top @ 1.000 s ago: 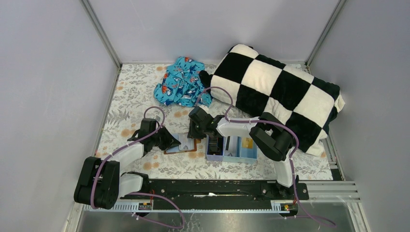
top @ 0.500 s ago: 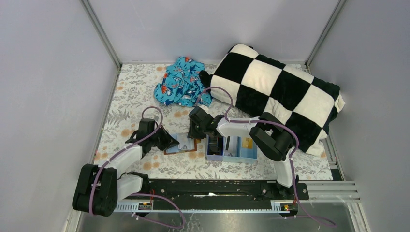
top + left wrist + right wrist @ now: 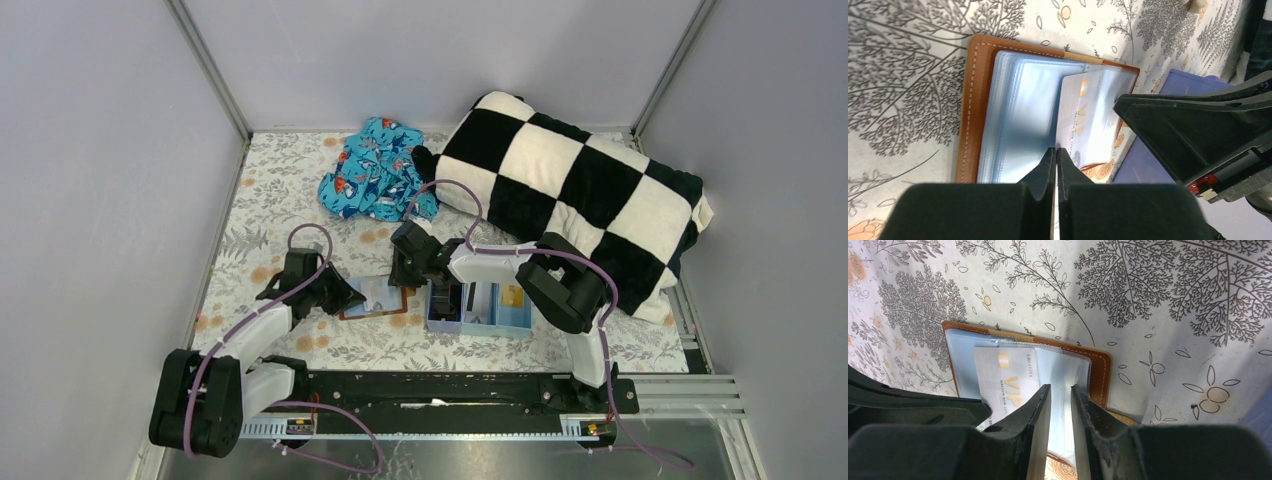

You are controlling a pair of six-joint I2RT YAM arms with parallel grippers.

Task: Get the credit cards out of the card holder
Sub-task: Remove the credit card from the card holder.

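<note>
At the centre of the top view, on the flowered desk (image 3: 270, 200), the card holder (image 3: 378, 298) lies open and flat, brown cover down and pale blue sleeves up. My two claws meet over it. A pale card (image 3: 1083, 120) with orange VIP lettering sits in the sleeves, toward the right of the left wrist view. I judge it is partly out of its pocket, though the clear plastic makes that hard to read.

My left claw (image 3: 1055, 152) is pressed together, tips touching, low over the sleeves beside the card's left edge. I cannot tell whether a thin leaf is caught between them. My right claw (image 3: 1060, 390) comes in from the opposite side, its fingers parted by a narrow gap with the sleeve showing through it.

To the right of the holder in the top view stands the blue tray (image 3: 500, 322), with an orange-gold card (image 3: 512, 295) in its right compartment and a dark shape (image 3: 445, 298) in its left one. That shape is too small to name.

The main risk is a grab on the sleeve rather than the card. Then the whole holder would lift or slide, since I see nothing pinning the cover firmly. The claws also work very near each other, so a careless pull could knock one into the other or push the card back in.
</note>
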